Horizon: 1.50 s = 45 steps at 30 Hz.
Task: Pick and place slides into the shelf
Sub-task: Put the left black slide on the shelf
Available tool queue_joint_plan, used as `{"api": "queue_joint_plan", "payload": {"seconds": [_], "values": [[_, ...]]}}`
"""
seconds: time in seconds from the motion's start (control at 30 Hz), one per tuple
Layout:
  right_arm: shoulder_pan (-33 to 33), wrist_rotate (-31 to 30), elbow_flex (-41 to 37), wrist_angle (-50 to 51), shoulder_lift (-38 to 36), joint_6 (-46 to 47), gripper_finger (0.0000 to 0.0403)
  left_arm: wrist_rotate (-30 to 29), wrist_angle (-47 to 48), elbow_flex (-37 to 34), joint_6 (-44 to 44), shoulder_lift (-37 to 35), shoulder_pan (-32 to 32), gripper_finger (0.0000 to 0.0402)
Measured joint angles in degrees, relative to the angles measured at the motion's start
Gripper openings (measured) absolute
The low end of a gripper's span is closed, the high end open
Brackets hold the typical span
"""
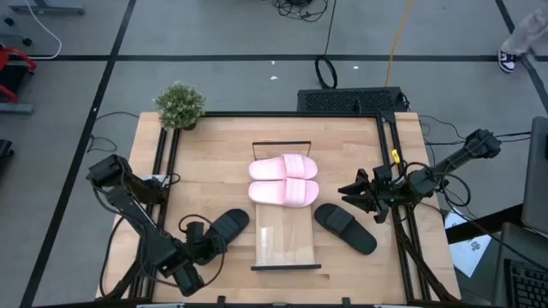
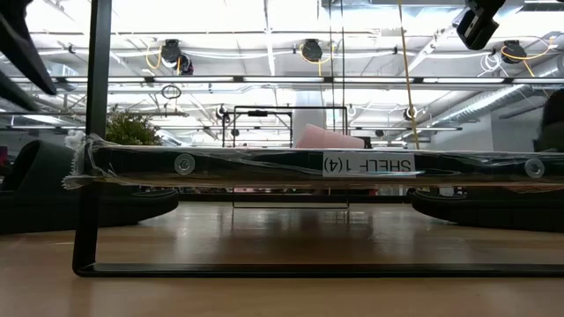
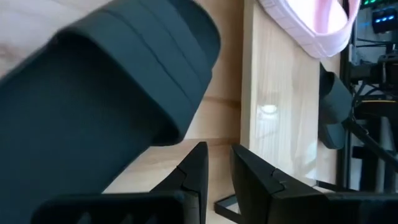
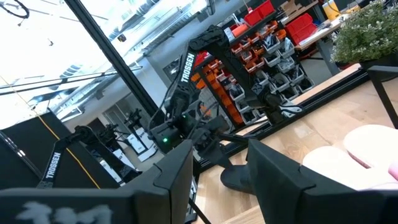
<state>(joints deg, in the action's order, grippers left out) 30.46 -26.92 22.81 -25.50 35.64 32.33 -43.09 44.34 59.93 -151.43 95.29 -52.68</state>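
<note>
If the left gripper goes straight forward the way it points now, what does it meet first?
Probably the black slide on the tabletop just ahead of the left gripper. It fills nearly half of the left wrist view, though slightly to one side, so the shelf edge might come first.

You are seeing two pink slides (image 1: 283, 180) lying side by side (touching) across the shelf (image 1: 286, 242), while black slides are lying on the tabletop off its left (image 1: 226, 226) and right (image 1: 344, 228) edges.
</note>
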Motion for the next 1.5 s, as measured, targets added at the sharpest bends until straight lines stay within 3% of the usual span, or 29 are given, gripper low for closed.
{"api": "queue_joint_plan", "payload": {"seconds": [0.43,0.67,1.17,1.5], "values": [[-0.13,-0.02,0.0,0.0,0.0,-0.03,0.0141,-1.02,-1.41,-0.1,1.15,-0.1,-2.0,0.0063],[-1.39,-0.02,0.0,0.0,0.0,-0.03,0.0141,1.5,-0.99,-0.19,1.01,-0.22,-2.7,0.0063],[-1.64,0.11,0.0,0.0,0.0,1.48,0.0141,6.66,2.06,-1.65,1.12,-0.22,1.03,0.0063],[-1.64,0.14,0.0,-0.01,0.0,1.49,0.0141,6.26,3.22,-1.65,1.3,-0.2,3.03,0.0063]]}}
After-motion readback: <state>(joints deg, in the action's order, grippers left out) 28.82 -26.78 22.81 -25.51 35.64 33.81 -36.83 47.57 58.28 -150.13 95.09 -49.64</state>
